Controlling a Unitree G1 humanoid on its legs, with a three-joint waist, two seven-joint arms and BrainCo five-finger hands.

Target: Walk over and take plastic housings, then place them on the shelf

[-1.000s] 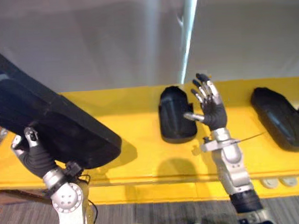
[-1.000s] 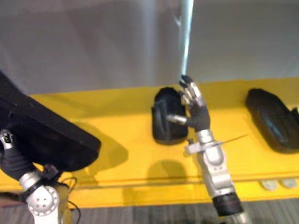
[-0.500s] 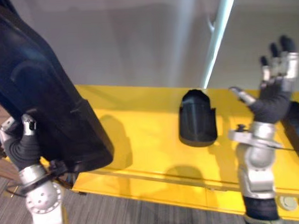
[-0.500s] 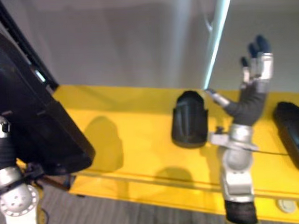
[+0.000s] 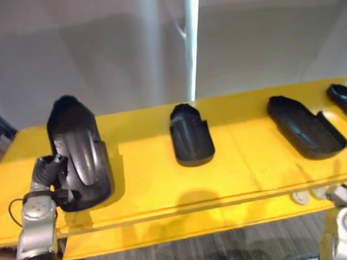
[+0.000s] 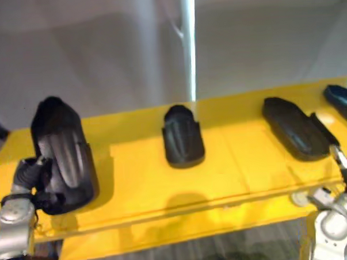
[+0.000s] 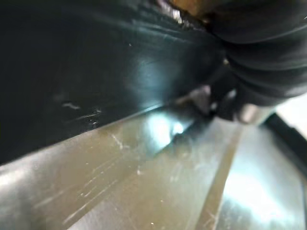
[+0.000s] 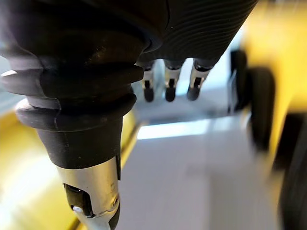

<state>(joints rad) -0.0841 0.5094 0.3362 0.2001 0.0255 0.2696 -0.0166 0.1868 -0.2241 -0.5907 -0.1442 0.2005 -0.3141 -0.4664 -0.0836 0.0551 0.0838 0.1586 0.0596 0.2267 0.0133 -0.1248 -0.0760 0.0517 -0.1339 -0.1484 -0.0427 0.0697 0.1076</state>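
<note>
The left hand (image 5: 47, 172) grips a large black plastic housing (image 5: 82, 154) just above the yellow shelf (image 5: 146, 166); the right hand (image 8: 169, 82) hangs slack-fingered, empty.

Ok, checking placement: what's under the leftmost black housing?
The yellow shelf lies beneath the leftmost housing, with the left hand at its near side. Its underside does not yet rest on the shelf.

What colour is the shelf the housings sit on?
Yellow shelf; clearest in the left eye view.
</note>
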